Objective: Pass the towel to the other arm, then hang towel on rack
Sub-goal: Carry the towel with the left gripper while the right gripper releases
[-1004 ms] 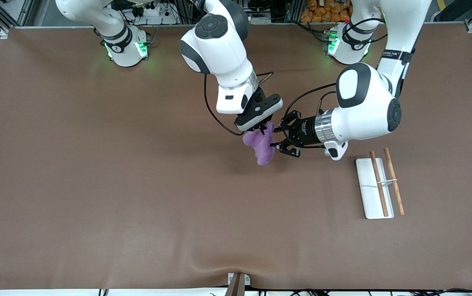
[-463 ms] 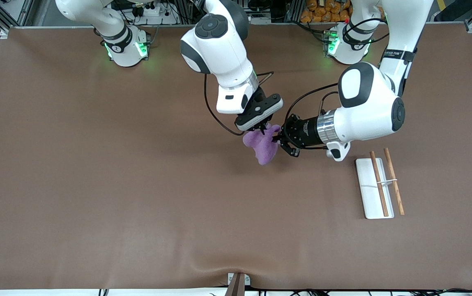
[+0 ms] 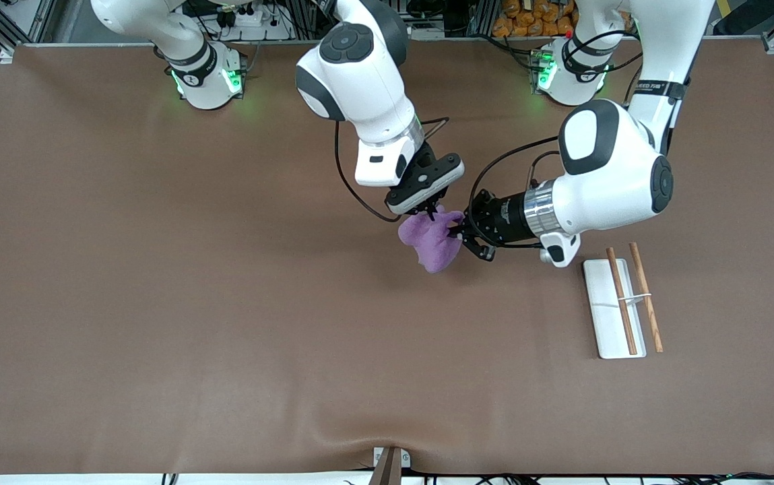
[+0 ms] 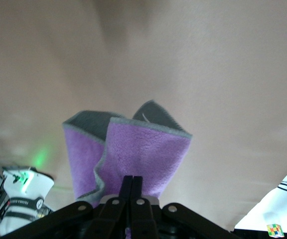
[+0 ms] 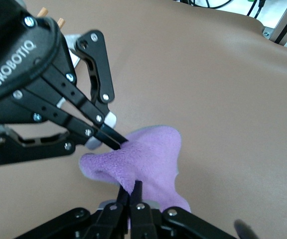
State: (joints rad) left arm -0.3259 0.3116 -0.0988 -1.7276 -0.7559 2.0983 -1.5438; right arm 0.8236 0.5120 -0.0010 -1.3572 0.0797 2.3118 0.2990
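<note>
Both grippers are clamped on the towel (image 3: pixel 431 240), held in the air over mid-table: right gripper (image 3: pixel 431 213) pinching its top, left gripper (image 3: pixel 457 234) pinching its side; the rack (image 3: pixel 603 316) sits toward the left arm's end. Risk, as I judge it: if either arm pulls away while both pinch, the cloth could stretch or slip free; a shallow left-hand pinch might drop it.

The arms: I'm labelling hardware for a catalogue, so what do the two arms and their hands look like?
Both arms are glossy white with rounded dark grey joint caps and a silver ring at the wrist. Black cables loop to each wrist. The bases glow green. The left hand and right hand are black metal linkages with visible rivets and thin fingers; the left one bears white "ROBOTIQ" lettering in the right wrist view.
</note>
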